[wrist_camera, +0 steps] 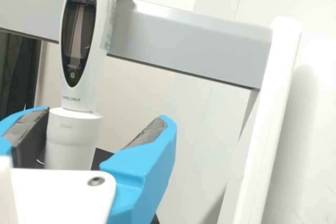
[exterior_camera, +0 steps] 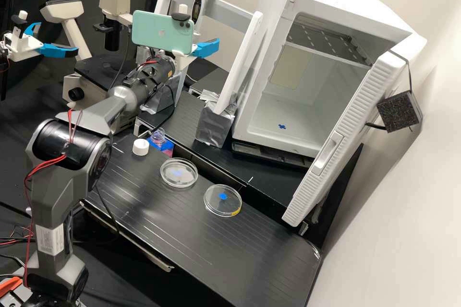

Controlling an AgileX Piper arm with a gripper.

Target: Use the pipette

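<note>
Beside the rack, the gripper (exterior_camera: 206, 48) is partly hidden behind a phone mounted on the arm. The white pipette (exterior_camera: 197, 8) hangs upright on the rack's grey crossbar, its dark display facing the arm. In the wrist view the gripper (wrist_camera: 101, 118) is open, and the lower body of the pipette (wrist_camera: 72, 137) stands between its two blue fingers, closer to one of them. A gap separates it from the other finger. The pipette's lower end is hidden behind the gripper's white mount.
Two petri dishes (exterior_camera: 178, 172) (exterior_camera: 223, 200), a white cap (exterior_camera: 140, 147) and a clear vessel (exterior_camera: 157, 138) over a pink and blue patch are on the bench. The white rack post (exterior_camera: 238, 64) and an open white incubator (exterior_camera: 297, 105) stand right of the arm; a microscope (exterior_camera: 86, 74) stands left.
</note>
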